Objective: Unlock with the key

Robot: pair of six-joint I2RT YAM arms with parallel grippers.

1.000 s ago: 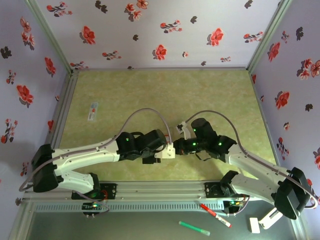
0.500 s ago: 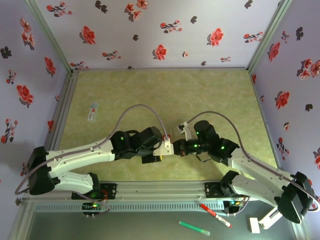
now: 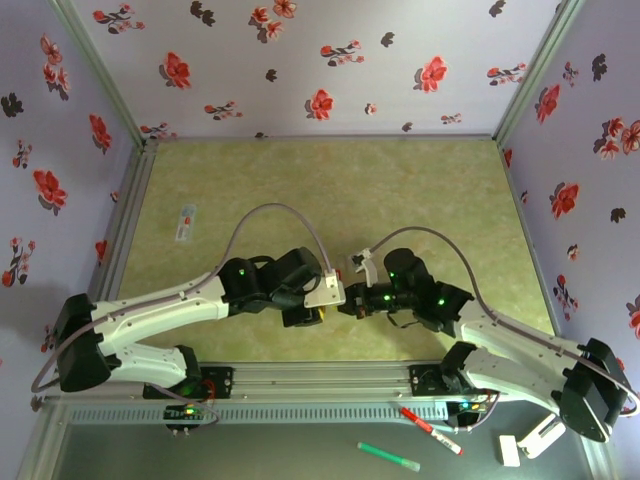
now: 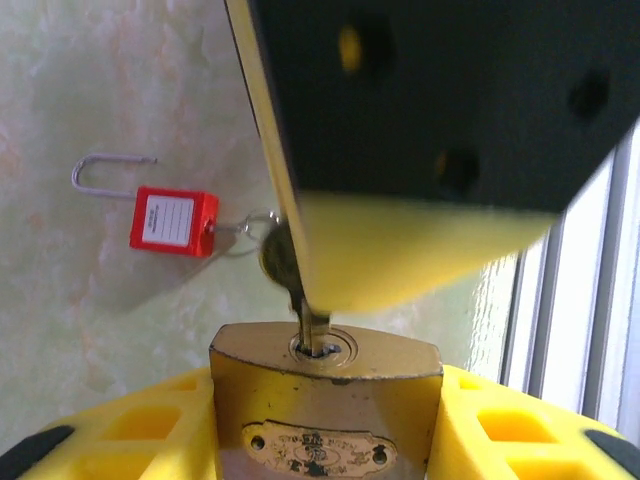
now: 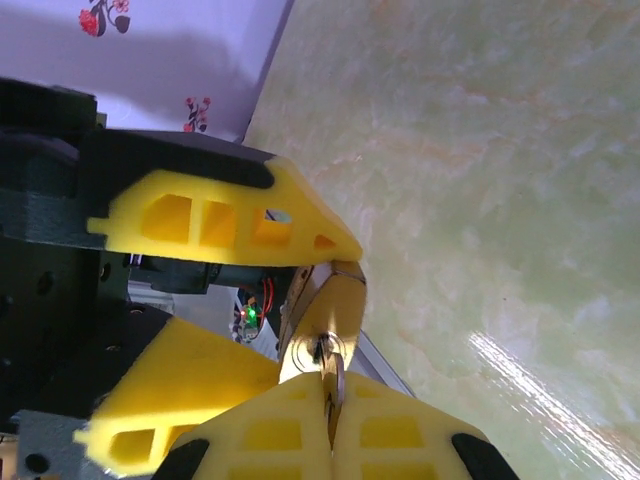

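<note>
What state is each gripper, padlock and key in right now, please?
left gripper: shut on the brass padlock
right gripper: shut on the key
key: blade in the brass padlock's keyhole
brass padlock: gripped; locked or not, cannot tell
red padlock: lying flat on the table, untouched

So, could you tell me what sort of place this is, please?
Probably a purpose-built robot test cell: flower-papered panel walls box in a green marbled tabletop, and the left arm and right arm are bolted to an aluminium rail at its near edge.
</note>
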